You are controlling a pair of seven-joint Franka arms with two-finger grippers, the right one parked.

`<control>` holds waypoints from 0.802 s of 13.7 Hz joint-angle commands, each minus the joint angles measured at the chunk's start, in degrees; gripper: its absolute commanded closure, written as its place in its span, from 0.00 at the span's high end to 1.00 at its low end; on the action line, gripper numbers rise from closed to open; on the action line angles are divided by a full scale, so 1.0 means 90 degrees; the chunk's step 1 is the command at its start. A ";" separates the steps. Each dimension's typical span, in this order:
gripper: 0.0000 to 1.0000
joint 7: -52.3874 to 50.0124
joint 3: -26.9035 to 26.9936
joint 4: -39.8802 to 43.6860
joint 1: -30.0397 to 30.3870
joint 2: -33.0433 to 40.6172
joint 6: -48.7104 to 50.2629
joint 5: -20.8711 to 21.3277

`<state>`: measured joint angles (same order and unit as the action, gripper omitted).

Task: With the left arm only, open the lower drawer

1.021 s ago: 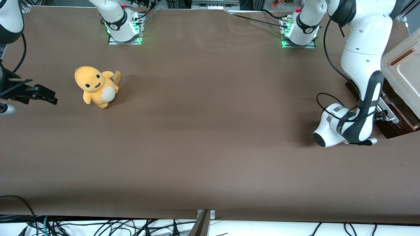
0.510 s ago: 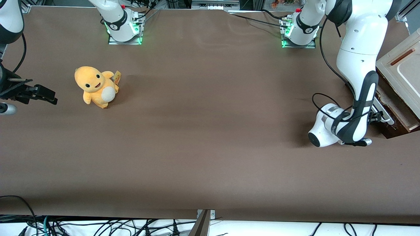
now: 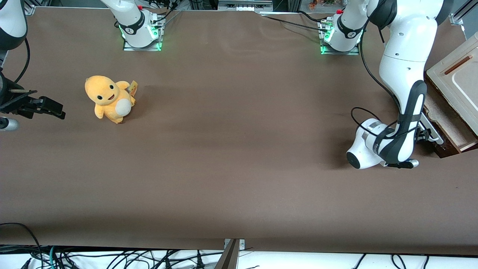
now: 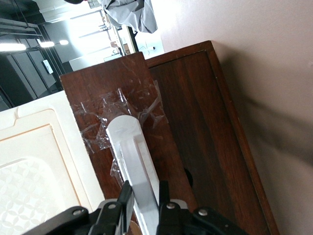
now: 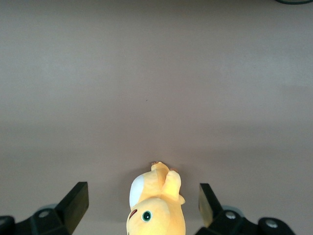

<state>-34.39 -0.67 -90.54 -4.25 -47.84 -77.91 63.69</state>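
The left arm (image 3: pixel 405 74) reaches down to the small cabinet at the working arm's end of the table. Its black gripper (image 3: pixel 425 135) is low in front of the lower drawer (image 3: pixel 446 116), whose pale beige inside shows between the beige top panel (image 3: pixel 461 76) and the drawer front. In the left wrist view the gripper (image 4: pixel 143 188) is shut on the long white bar handle (image 4: pixel 128 142), one finger on each side. The handle is fixed on the dark brown drawer front (image 4: pixel 95 95) under clear tape.
A yellow plush toy (image 3: pixel 109 98) sits toward the parked arm's end of the table and shows in the right wrist view (image 5: pixel 156 205). Two white arm bases with green lights (image 3: pixel 142 31) (image 3: pixel 340 35) stand farthest from the front camera. A dark brown board (image 4: pixel 205 127) forms the cabinet's side.
The left arm and its gripper have moved toward the parked arm's end, drawing the handle along. More of the drawer's pale inside shows. The beige top panel has also shifted slightly that way.
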 commanded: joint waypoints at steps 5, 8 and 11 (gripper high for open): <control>0.12 0.0266 -0.0004 0.0274 -0.0162 -0.0075 0.0151 -0.0601; 0.12 0.0266 -0.0014 0.0323 -0.0192 -0.0075 0.0141 -0.0621; 0.12 0.0266 -0.0014 0.0323 -0.0201 -0.0075 0.0141 -0.0709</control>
<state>-34.04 -0.29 -89.25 -4.36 -47.88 -78.13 61.69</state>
